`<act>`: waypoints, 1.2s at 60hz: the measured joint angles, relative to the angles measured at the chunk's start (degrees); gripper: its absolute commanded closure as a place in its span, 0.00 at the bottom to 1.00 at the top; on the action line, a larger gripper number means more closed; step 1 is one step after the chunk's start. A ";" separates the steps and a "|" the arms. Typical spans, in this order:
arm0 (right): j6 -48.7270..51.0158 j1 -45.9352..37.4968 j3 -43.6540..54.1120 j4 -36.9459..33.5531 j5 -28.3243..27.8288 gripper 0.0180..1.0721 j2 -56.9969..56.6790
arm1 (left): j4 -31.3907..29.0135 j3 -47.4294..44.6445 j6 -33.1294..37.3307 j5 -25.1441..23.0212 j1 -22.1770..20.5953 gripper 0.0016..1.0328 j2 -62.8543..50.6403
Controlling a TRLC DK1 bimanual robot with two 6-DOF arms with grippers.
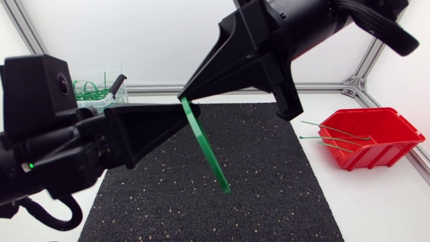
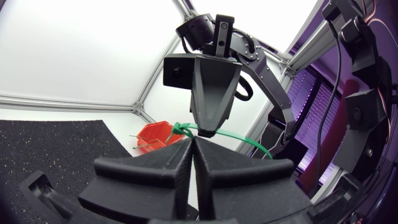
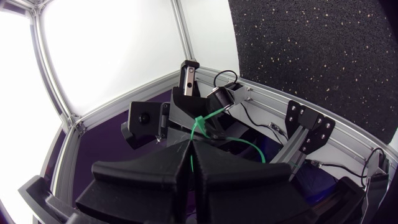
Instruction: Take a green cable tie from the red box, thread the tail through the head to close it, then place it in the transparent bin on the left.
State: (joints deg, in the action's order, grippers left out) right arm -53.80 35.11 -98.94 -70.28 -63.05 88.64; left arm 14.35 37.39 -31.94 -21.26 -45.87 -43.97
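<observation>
Head view has the green cable tie (image 1: 205,148) hanging above the mat's (image 1: 269,202) far edge, its upper end pinched where the left gripper (image 1: 193,109) and right gripper (image 1: 183,96) meet — both closed flat on it. It should handle as light, springy, slick plastic (apt to twist) — best held close to the head.

Grippers, two: left gripper (image 1: 197,108), right gripper (image 1: 182,95). One cable tie (image 1: 205,153) at their tips. One red box (image 1: 403,128), three loose ties (image 1: 336,130) showing. One transparent bin (image 1: 84,75). One mat (image 1: 201,215).
</observation>
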 measured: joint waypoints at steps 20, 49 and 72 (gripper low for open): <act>0.00 -1.55 0.92 0.02 -0.68 0.95 -0.02 | -0.02 -0.26 1.18 1.44 -0.90 0.97 0.48; 0.00 -2.60 3.17 0.24 -1.25 0.82 -0.74 | -1.25 -0.72 3.52 3.78 -2.60 0.97 0.76; 0.24 -3.10 4.09 1.51 1.60 0.61 -2.21 | 0.70 -1.14 4.04 0.42 -0.66 0.97 1.77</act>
State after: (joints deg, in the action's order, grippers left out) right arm -53.56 32.01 -94.85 -68.77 -61.45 86.43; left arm 15.05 36.25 -27.90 -20.84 -46.52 -42.19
